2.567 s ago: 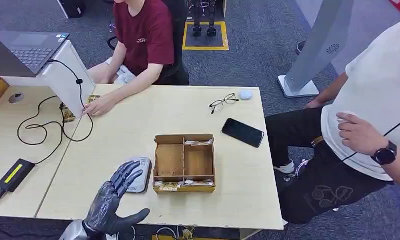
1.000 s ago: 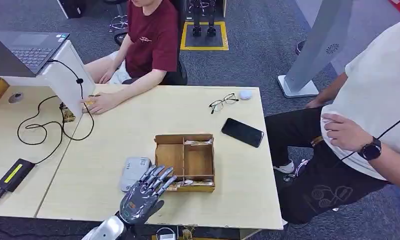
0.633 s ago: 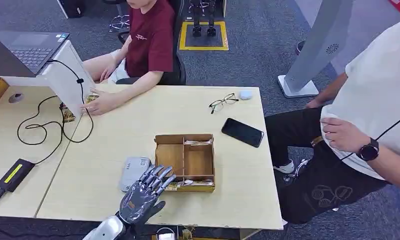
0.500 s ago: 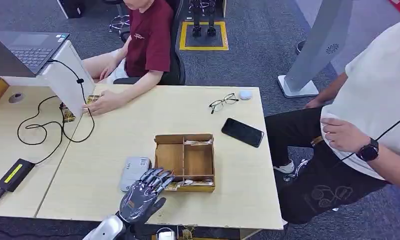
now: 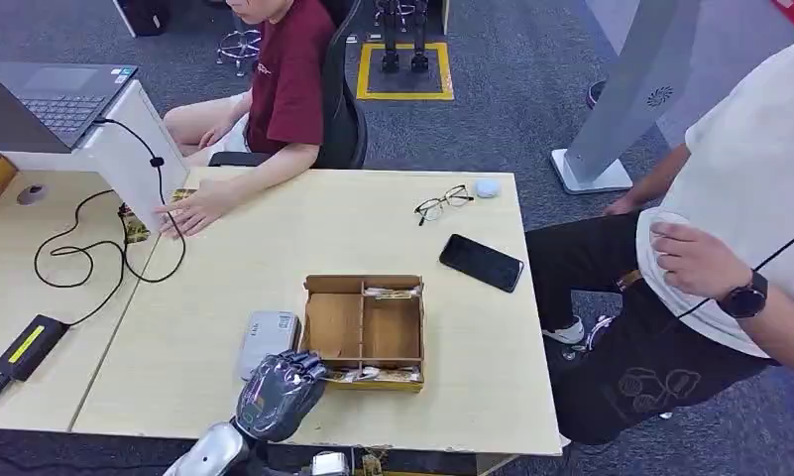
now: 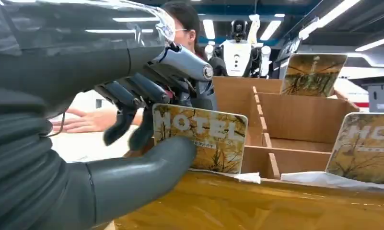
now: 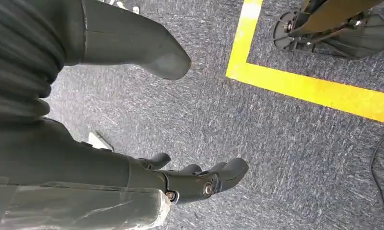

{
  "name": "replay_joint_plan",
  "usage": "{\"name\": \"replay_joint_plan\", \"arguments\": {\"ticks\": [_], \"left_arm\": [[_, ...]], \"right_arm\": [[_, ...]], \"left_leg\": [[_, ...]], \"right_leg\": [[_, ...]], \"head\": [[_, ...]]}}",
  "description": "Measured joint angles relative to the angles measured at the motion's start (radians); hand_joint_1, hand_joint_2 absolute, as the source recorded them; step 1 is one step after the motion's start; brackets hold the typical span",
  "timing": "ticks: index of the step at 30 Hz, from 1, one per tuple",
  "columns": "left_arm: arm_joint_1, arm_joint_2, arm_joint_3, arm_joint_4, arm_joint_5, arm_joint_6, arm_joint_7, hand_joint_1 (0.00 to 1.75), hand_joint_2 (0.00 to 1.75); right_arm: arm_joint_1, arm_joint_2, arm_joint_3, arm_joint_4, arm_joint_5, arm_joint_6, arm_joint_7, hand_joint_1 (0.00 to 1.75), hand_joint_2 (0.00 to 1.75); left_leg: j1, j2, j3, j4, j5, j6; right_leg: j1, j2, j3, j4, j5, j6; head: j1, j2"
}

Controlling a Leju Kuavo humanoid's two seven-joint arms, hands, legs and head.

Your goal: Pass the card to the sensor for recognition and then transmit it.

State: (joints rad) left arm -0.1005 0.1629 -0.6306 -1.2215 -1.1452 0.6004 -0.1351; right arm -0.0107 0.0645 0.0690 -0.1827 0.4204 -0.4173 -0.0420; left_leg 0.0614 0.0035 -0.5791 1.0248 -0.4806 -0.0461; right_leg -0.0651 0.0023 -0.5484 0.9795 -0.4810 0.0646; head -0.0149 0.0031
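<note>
You get bright, even overhead light on the table, with only faint, soft shadows. In the left wrist view, ceiling strip lights glare and streak across the plastic wrist cover; the box's near edge is a blur. The right wrist view is dimmer but sharp on the carpet.

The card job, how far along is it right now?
Early. In hand: the left hand pinches a HOTEL card at the near edge of the cardboard box, apparently not yet lifted clear. Left: pass it to the grey sensor beside the box, then hand it over. The right hand hangs over the floor.
</note>
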Motion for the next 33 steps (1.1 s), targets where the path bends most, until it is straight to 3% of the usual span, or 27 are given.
{"name": "replay_joint_plan", "arguments": {"ticks": [9, 11, 19, 21, 26, 33], "left_arm": [[0.000, 0.012, 0.000, -0.058, 0.127, -0.016, -0.072, 1.75, 1.75], [-0.011, 0.029, 0.000, -0.142, 0.156, -0.027, -0.086, 1.75, 1.75], [-0.095, 0.055, 0.015, -0.249, 0.135, -0.047, -0.038, 1.64, 1.75], [-0.124, 0.056, 0.018, -0.249, 0.136, -0.064, -0.018, 1.73, 1.75], [-0.239, 0.053, 0.055, -0.188, 0.102, -0.077, 0.069, 1.71, 1.75], [-0.327, 0.045, 0.091, -0.082, 0.099, -0.072, 0.069, 1.75, 1.75]], "right_arm": [[0.000, 0.000, -0.007, 0.000, 0.005, 0.000, -0.002, 0.00, 1.75], [0.001, 0.000, -0.013, 0.000, 0.005, 0.003, -0.002, 0.00, 1.75], [0.000, 0.000, -0.016, 0.000, 0.023, 0.004, -0.002, 0.00, 1.75], [0.000, 0.000, -0.016, 0.000, 0.025, 0.007, 0.000, 0.00, 1.75], [-0.005, 0.000, -0.013, 0.000, 0.067, 0.021, 0.011, 0.00, 1.75], [-0.013, 0.000, -0.004, -0.002, 0.077, 0.024, 0.021, 0.00, 1.75]], "left_leg": [[0.000, 0.000, 0.000, 0.000, 0.000, 0.000], [0.000, 0.000, 0.000, 0.000, 0.000, 0.000], [0.000, 0.000, 0.000, 0.000, 0.001, 0.000], [0.000, 0.000, 0.000, 0.000, 0.001, 0.000], [0.000, 0.000, 0.000, 0.000, 0.002, 0.000], [0.000, 0.000, 0.000, 0.000, 0.002, -0.001]], "right_leg": [[0.000, 0.000, 0.000, 0.000, 0.000, 0.000], [0.000, 0.000, 0.000, 0.000, 0.000, 0.000], [0.000, 0.000, 0.000, 0.000, 0.000, 0.000], [0.000, 0.000, 0.000, 0.000, 0.001, 0.000], [0.000, 0.000, 0.000, 0.000, 0.001, 0.000], [0.000, 0.000, 0.000, 0.001, 0.001, 0.000]], "head": [[0.000, 0.000], [0.000, 0.000], [0.000, 0.000], [0.000, 0.000], [0.000, 0.000], [0.000, 0.000]]}}
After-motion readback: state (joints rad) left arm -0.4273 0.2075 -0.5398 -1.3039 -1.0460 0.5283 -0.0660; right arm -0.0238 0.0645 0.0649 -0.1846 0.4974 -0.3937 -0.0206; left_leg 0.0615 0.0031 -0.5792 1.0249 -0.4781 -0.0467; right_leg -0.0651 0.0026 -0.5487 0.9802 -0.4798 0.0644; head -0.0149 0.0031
